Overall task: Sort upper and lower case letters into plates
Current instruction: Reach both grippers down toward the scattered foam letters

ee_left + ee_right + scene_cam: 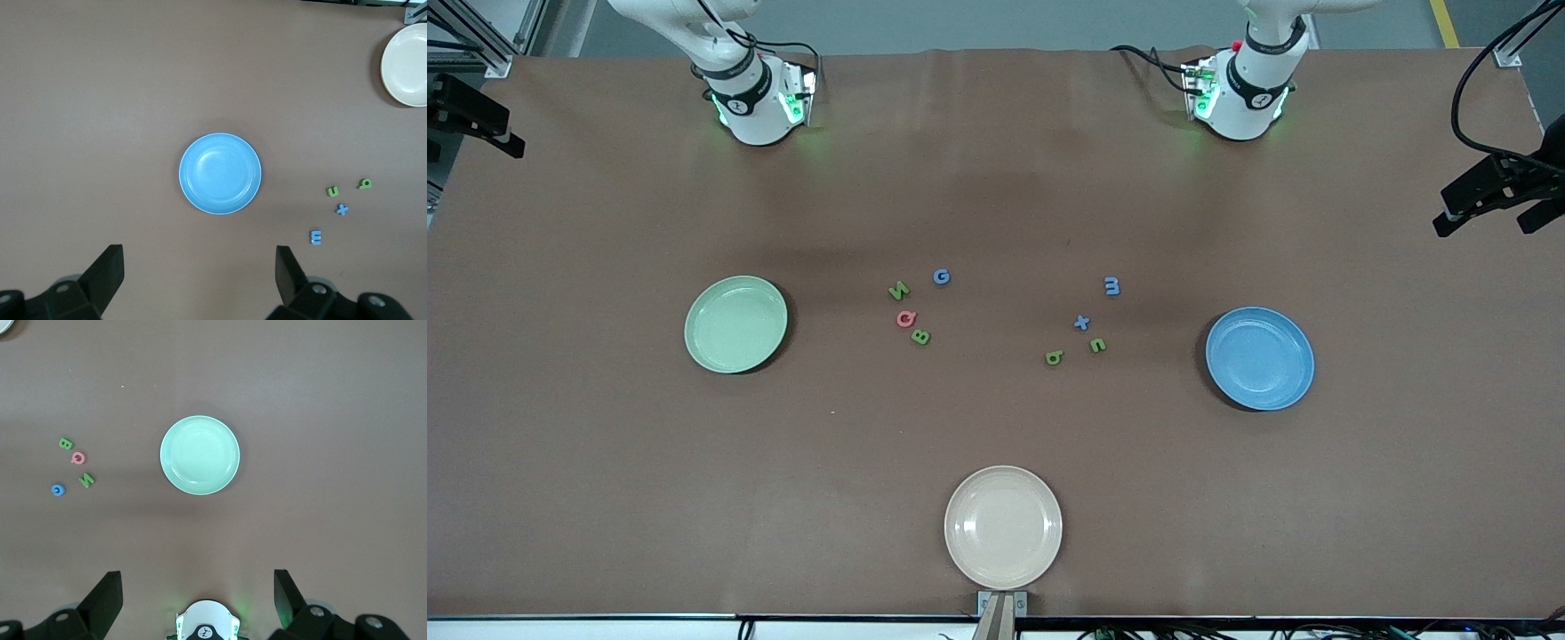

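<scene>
Four capitals lie toward the right arm's end: green N [899, 290], blue G [941, 276], red Q [906, 318], green B [921, 336]. Four small letters lie toward the left arm's end: blue m [1112, 285], blue x [1081, 323] and two green ones [1098, 345] [1054, 357]. The pale green plate [735, 324] and the blue plate [1260, 358] hold nothing. My left gripper [199, 270] hangs open high over bare table beside the blue plate [220, 173]. My right gripper [198, 590] hangs open high over the table, beside the green plate [199, 455]. Both hands show at the sides of the front view.
A cream-beige plate [1003, 527] sits near the table's front edge, nearer the front camera than all the letters. The arm bases [756, 102] [1240, 98] stand along the edge farthest from the camera. My black grippers [1494, 191] stick in at the table's ends.
</scene>
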Tool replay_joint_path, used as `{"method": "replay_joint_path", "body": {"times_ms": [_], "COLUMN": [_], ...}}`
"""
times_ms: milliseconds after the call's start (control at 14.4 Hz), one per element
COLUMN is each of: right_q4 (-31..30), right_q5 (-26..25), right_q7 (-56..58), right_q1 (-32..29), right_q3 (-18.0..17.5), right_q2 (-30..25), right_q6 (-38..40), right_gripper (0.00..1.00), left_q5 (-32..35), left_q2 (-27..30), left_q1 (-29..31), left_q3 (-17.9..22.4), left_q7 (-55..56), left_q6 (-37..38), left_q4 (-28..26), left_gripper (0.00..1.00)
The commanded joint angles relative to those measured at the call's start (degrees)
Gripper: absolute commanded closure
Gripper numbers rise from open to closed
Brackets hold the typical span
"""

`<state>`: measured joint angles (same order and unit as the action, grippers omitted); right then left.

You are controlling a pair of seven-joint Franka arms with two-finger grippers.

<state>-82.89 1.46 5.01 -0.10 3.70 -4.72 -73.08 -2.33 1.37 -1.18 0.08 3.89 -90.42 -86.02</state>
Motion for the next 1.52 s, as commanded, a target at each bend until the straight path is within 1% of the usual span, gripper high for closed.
{"method": "replay_joint_path", "body": {"times_ms": [0,485,623,831,969,1039,1177,1385,1454], "right_q4": [-0.6,-0.4,-0.4,-0.4,-0.9,-1.0,-0.6,-1.9,-2.3], "right_q5": [-0.2,-0.9,-0.9,-0.3,-0.4,-0.6,-0.6,0.0,0.2], "right_q7": [-0.1,0.4,0.4,0.8,0.7,0.9,0.9,-1.6,-6.0], "right_q1": [-0.2,-0.3,-0.9,-1.0,-1.1,-1.1,-1.0,0.7,2.3], "right_q3": [-0.1,-0.1,0.0,0.0,0.0,0.0,0.0,-0.3,-0.4], "right_q2": [-0.9,-0.3,1.2,6.2,6.9,8.2,12.5,13.2,13.6], "right_q6": [0.3,-0.4,-0.7,-2.9,-7.8,-9.8,-10.6,-10.9,-11.9], "right_gripper": [0.00,0.00,0.00,0.00,0.00,0.00,0.00,0.00,0.00], "left_q5": [0.7,0.7,0.6,0.6,0.6,0.6,0.5,0.6,0.6], "left_q2": [0.3,0.3,0.4,-0.1,-0.9,-1.5,-4.4,-8.5,-9.5], "left_q1": [0.5,0.5,0.7,-0.4,-2.2,-2.5,-2.6,-2.7,-2.7], "left_q3": [-0.4,-0.3,-0.3,-0.5,-0.9,-1.6,-4.3,-8.8,-10.1], "left_q7": [-0.6,0.3,0.2,0.2,0.6,0.7,2.4,10.1,12.6], "left_q6": [-0.9,-0.5,-0.1,-0.1,-0.5,-0.7,-1.1,-3.3,-4.5], "left_q4": [-0.5,-0.6,-1.0,-3.1,-4.2,-4.3,-4.3,-4.8,-4.9], "left_gripper": [0.00,0.00,0.00,0.00,0.00,0.00,0.00,0.00,0.00]}}
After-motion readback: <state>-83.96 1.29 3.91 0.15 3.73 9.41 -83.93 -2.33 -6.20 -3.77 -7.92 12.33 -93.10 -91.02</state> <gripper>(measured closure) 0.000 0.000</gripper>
